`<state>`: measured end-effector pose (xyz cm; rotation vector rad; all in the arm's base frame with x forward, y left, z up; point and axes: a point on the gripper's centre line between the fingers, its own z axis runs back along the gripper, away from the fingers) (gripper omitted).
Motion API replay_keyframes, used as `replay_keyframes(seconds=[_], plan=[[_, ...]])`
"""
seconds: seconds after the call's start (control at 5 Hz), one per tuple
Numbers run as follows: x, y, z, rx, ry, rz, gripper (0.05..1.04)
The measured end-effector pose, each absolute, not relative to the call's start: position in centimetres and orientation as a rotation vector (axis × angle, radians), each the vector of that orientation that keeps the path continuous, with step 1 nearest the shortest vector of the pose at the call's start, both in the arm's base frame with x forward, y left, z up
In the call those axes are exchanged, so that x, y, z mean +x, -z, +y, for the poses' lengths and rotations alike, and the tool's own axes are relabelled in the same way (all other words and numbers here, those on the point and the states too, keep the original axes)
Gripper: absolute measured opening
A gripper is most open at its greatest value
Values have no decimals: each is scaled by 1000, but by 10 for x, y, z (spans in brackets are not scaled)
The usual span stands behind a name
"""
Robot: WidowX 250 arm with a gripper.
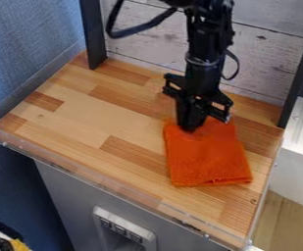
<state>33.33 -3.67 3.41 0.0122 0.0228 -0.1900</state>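
The black gripper (190, 128) hangs straight down over the right-centre of the wooden work surface, with its tip at the upper left part of an orange cloth (209, 157). The cloth lies flat and roughly square on the wood, its near edge a little frayed. Its upper edge is partly covered by the gripper. Whether the gripper touches or pinches the cloth cannot be made out.
The butcher-block surface (94, 122) has a clear raised rim (108, 186) along its front. Black upright posts (92, 34) stand at the back left and back right, before a whitewashed plank wall (265, 54). A blue wall borders the left.
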Motion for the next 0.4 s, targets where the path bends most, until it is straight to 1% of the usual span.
replay_keyframes(seconds=[0.2,0.4], plan=[[331,-34,-36,13,196,17,67],[332,-31,-37,8,206,1,63]])
